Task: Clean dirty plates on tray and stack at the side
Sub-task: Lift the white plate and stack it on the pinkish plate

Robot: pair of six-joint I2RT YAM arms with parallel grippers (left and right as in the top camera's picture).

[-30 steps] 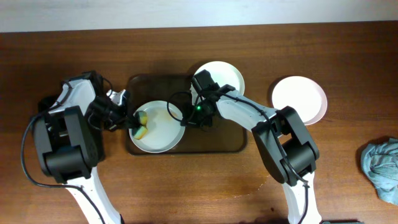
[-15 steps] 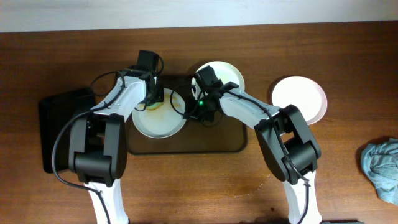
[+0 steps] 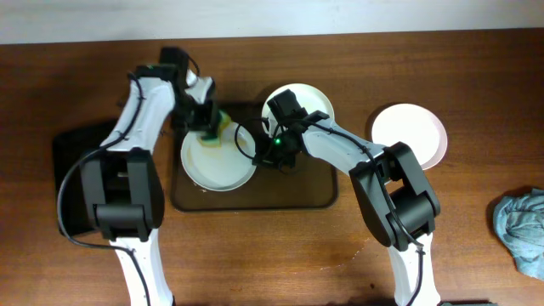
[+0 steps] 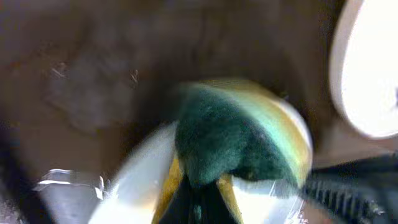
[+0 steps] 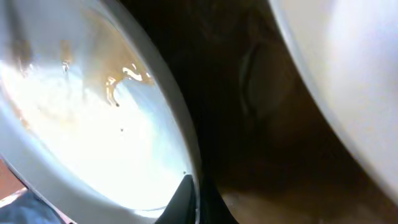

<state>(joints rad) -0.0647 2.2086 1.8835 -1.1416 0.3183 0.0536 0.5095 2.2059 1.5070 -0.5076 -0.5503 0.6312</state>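
A white plate [image 3: 217, 161] with brown smears lies on the dark-brown tray [image 3: 297, 191]. My right gripper [image 3: 270, 153] is shut on its right rim; the right wrist view shows the smeared plate [image 5: 81, 124] pinched between the fingers [image 5: 194, 194]. My left gripper [image 3: 202, 115] is shut on a green and yellow sponge [image 3: 211, 126] at the plate's far edge. In the left wrist view the sponge [image 4: 230, 134] rests over the plate [image 4: 137, 186]. A second white plate [image 3: 302, 100] overlaps the tray's far edge. A pale plate [image 3: 410, 136] sits on the table at the right.
A smaller black tray [image 3: 76, 170] lies on the table at the left. A crumpled blue-grey cloth [image 3: 521, 229] lies at the right edge. The second plate also shows in the left wrist view [image 4: 367, 68] and the right wrist view [image 5: 348, 62].
My left gripper has swung with the sponge from the plate's left side to its far edge, uncovering the black tray. The right gripper has stayed on the rim.
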